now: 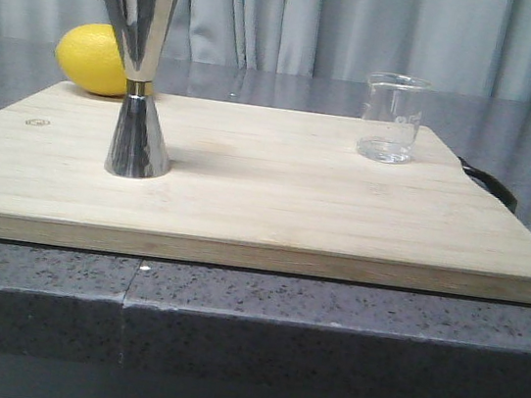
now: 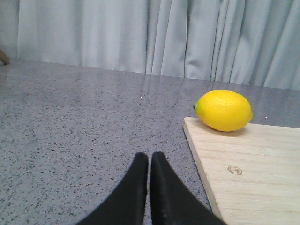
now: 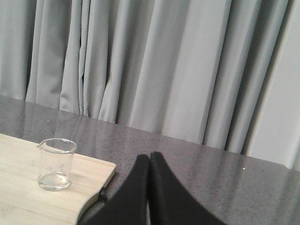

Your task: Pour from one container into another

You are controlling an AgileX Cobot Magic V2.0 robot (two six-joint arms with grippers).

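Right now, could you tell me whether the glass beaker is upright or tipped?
Upright: the glass beaker stands on its base on the cutting board, rim level, untouched.

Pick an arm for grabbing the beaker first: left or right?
Right. The beaker stands on the board's right side, in the right gripper view. The left gripper faces the lemon corner. Both are shut, empty.

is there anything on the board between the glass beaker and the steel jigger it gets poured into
Nothing visible. In the front view the glass beaker stands at the board's far right and the steel jigger nearer the left, with only bare cutting board between them. The lemon sits behind the jigger, off that line.
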